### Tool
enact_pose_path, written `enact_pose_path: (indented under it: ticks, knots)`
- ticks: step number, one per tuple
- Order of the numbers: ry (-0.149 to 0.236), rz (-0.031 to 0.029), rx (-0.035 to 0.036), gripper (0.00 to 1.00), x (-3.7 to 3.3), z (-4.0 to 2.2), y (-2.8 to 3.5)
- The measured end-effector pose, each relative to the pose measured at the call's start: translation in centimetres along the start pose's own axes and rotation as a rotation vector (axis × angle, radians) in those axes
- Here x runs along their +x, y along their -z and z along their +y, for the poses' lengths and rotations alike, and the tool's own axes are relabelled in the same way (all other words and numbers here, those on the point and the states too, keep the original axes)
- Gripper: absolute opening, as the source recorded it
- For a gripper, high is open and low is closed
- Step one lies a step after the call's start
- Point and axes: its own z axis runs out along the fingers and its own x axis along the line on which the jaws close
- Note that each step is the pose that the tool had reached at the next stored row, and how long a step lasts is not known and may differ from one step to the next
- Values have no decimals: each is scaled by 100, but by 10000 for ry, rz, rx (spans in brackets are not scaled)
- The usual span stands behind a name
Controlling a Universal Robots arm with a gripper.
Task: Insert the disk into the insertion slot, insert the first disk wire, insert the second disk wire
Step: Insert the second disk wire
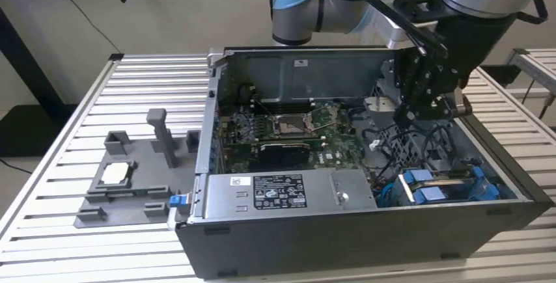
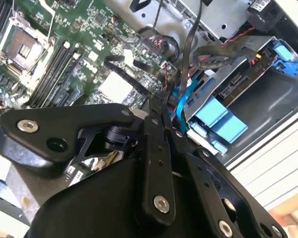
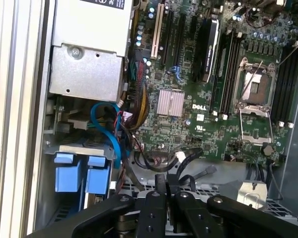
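Observation:
The disk (image 1: 441, 186) in its blue carrier lies inside the insertion slot (image 1: 506, 190) at the case's front corner on the exterior view's right. The carrier's blue tabs (image 2: 219, 119) (image 3: 81, 173) face outward in both wrist views. My gripper (image 1: 423, 110) hangs over the case interior, behind and above the disk, with its fingers (image 2: 157, 115) pressed together. A blue wire (image 2: 180, 103) (image 3: 111, 133) and black wires (image 2: 188, 44) (image 3: 181, 157) run just past the fingertips. I cannot tell whether any wire is held.
The open computer case (image 1: 347, 244) stands on a slatted metal table (image 1: 156, 81). A long grey box with stickers (image 1: 278, 193) fills the case's front. The motherboard (image 3: 188, 106) lies beneath. A grey fixture tray (image 1: 130, 182) sits to the exterior view's left.

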Motion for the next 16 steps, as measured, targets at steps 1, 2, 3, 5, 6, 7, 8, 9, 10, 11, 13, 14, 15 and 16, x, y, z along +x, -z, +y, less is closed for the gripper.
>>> enact_pose_path:
  ticks: [1, 2, 3, 5, 6, 7, 8, 9, 10, 11, 13, 14, 15, 16]
  knots:
    - [8, 34, 41, 15, -4, 7, 0]
    - [22, 89, 113, 15, -8, 20, -1]
    - [34, 162, 182, 17, -18, 36, -2]
    - [61, 328, 341, 23, -45, 72, -6]
    - [72, 436, 386, 23, -58, 90, -7]
    - [79, 552, 399, 23, -63, 100, -7]
    - [84, 655, 393, 23, -64, 104, -2]
    - [90, 754, 400, 23, -66, 111, 3]
    - [95, 823, 415, 23, -68, 116, 10]
    - [103, 880, 461, 23, -70, 120, 10]
    - [130, 918, 721, 23, -86, 129, 7]
    - [144, 935, 856, 23, -89, 132, 5]
    - [155, 947, 956, 23, -91, 137, 1]
    - [162, 956, 1017, 23, -93, 142, -6]
